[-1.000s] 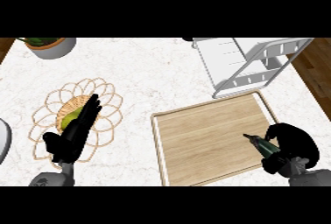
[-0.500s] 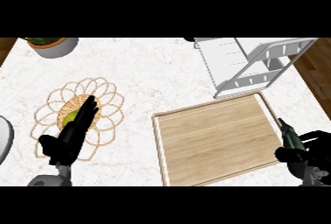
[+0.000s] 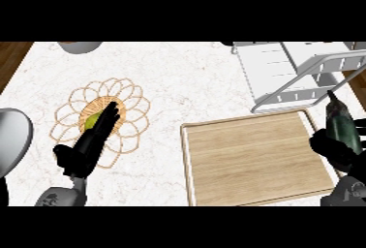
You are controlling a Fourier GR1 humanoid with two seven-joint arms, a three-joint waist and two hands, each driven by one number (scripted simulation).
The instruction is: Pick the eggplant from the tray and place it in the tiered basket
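Eggplant [image 3: 342,125]: up off the tray, held in the right hand at the right edge of the view; thin tip pointing up toward the tiered basket.
Right hand [image 3: 336,151]: fingers curled round the fat lower end of the eggplant; gripping it.
Left hand [image 3: 91,143]: lying flat and open over the woven mat [image 3: 132,107]; fingers straight, tips near a yellow-green thing [image 3: 92,119] in the middle of the mat; resting, not part of this step.
Step in hand: carrying the eggplant up and over to the tiered basket [image 3: 297,72].
Doing it well: best to lift higher than the white rail first, then move over an open shelf, then lower and let go; better to keep the long tip from poking the rail.
Tray [image 3: 250,162]: bare wood, low raised rim; just below the basket's front rail, looks close or touching, hard to tell.
Edges: basket's white rail right above the eggplant tip; tabletop [image 3: 193,77] edge and brown floor close on the right.
Open room: wide white tabletop between mat and basket; little room on the right side.
Other things: grey bowl [image 3: 14,140] at the left edge; another grey thing [image 3: 79,46] at the top.
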